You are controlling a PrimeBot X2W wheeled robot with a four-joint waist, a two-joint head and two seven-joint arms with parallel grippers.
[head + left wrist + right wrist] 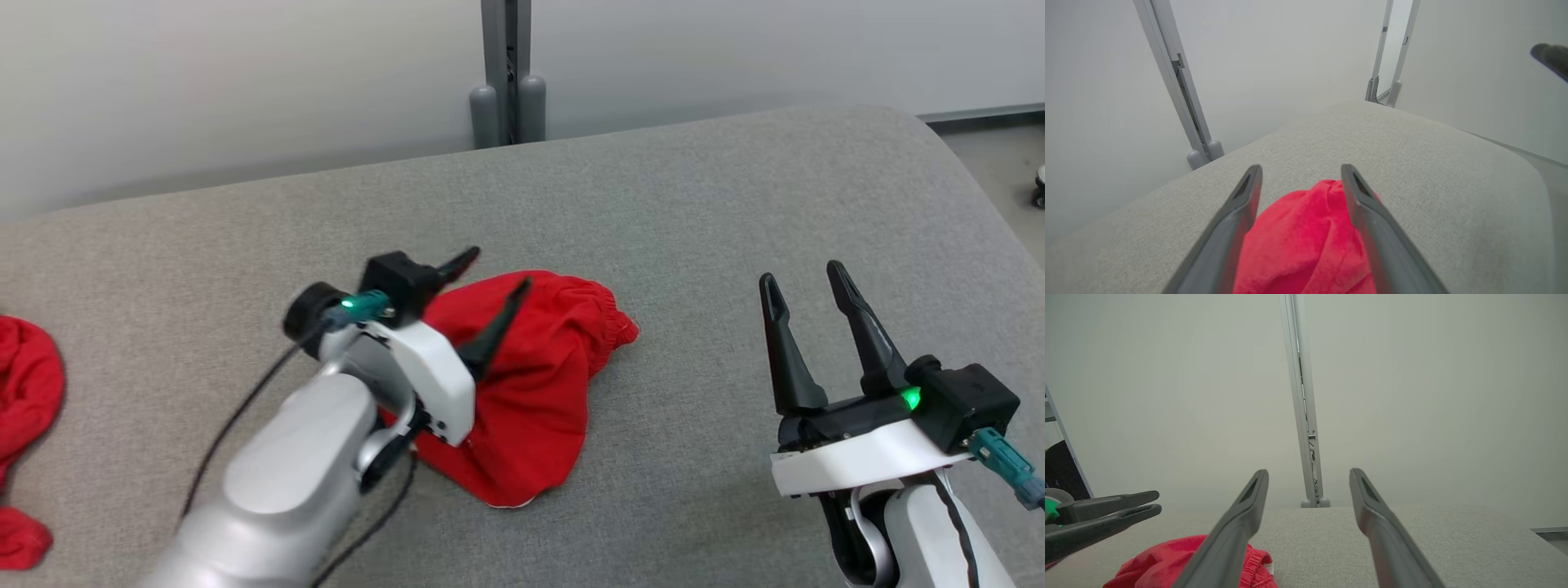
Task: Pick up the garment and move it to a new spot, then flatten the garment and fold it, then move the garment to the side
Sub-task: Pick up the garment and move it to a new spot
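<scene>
Garment (539, 392) lies bunched beneath the wide-spread left tool (498, 269).

Garment (539, 384) is soft matt red cloth, the cushion (735, 204) under it coarse grey woven fabric, left arm (286, 474) smooth, slightly glossy.

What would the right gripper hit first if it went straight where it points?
Nothing close: the right gripper points over bare cushion, clear of the garment to its left. Beyond that, probably the post at the wall, though depth is unclear.

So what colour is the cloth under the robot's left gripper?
The garment is red; head view shows it best.
</scene>
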